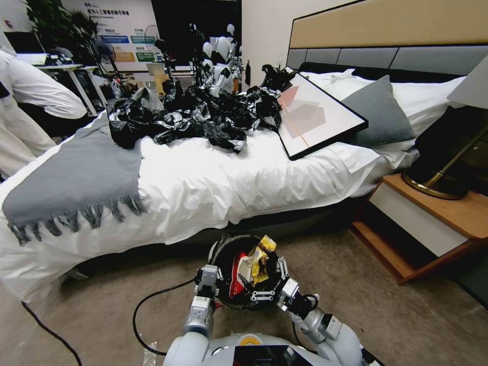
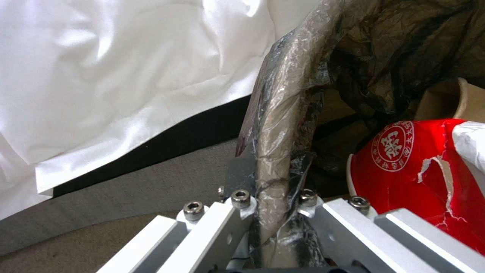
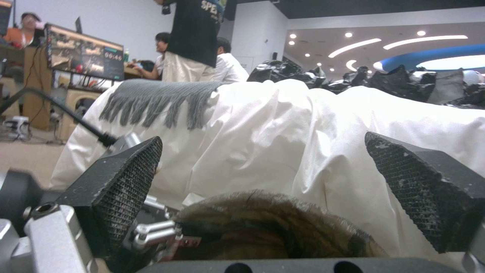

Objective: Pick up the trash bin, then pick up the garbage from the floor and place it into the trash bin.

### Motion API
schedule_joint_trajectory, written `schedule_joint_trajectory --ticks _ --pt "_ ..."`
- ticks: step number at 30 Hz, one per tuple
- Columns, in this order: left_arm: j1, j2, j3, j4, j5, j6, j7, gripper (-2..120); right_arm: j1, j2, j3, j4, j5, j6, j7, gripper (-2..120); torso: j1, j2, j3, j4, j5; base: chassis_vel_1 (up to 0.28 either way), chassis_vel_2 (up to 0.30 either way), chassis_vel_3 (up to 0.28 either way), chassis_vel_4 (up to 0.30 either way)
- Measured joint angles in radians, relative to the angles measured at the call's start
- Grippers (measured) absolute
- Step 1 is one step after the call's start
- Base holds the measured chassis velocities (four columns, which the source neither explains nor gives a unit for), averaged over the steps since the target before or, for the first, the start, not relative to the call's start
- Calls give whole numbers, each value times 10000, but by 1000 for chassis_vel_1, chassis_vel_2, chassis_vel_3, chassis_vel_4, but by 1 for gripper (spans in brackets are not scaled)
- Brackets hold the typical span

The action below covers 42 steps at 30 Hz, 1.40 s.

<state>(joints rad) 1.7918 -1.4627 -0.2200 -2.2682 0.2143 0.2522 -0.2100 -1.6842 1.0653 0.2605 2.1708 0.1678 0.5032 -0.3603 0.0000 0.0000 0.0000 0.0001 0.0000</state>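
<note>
The trash bin (image 1: 223,254) shows little of its dark wall in the head view, where the litter heaped inside and both grippers cover most of it; its base cannot be seen. In the left wrist view the left gripper (image 2: 270,197) is cut off by the picture's lower edge, and the bag-covered rim hides how far its fingers reach down the wall. The red packet (image 2: 414,167) runs off the right edge there, and the brown thing behind it is perhaps a paper cup. In the right wrist view the right gripper (image 3: 263,182) has both pads cropped at the bottom, and the bin below them is a blur.
</note>
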Motion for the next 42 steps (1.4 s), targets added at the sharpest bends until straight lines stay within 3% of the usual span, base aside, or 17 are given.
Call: schedule_joint_trajectory --ticks 8,12,14,18,25,42 --pt "-82 -26 -106 121 -83 0 -22 0 -245 373 209 579 -180 284 106 100 0 0 0 0 0 0 0 0 0" --pt "-93 -40 -178 186 -135 1 -38 0 -303 1003 580 751 -336 437 782 100 0 0 0 0 -1 0 0 0 0" --pt "-99 -55 -212 183 -159 0 -46 0 -342 1752 1161 691 -673 508 1686 100 0 0 0 1 -2 0 0 0 0" --pt "-69 -65 -221 130 -173 0 -46 0 -624 2404 1852 395 -569 520 2893 100 0 0 0 -3 -1 0 0 0 0" --pt "-31 -49 -204 71 -237 0 -46 0 -897 2559 2520 -437 -68 971 3197 100 0 0 0 -1 1 0 0 0 0" --pt "-16 -38 -198 44 -248 7 -76 0 -613 2615 2501 -947 138 958 3221 100 0 0 0 -1 0 0 0 0 0"
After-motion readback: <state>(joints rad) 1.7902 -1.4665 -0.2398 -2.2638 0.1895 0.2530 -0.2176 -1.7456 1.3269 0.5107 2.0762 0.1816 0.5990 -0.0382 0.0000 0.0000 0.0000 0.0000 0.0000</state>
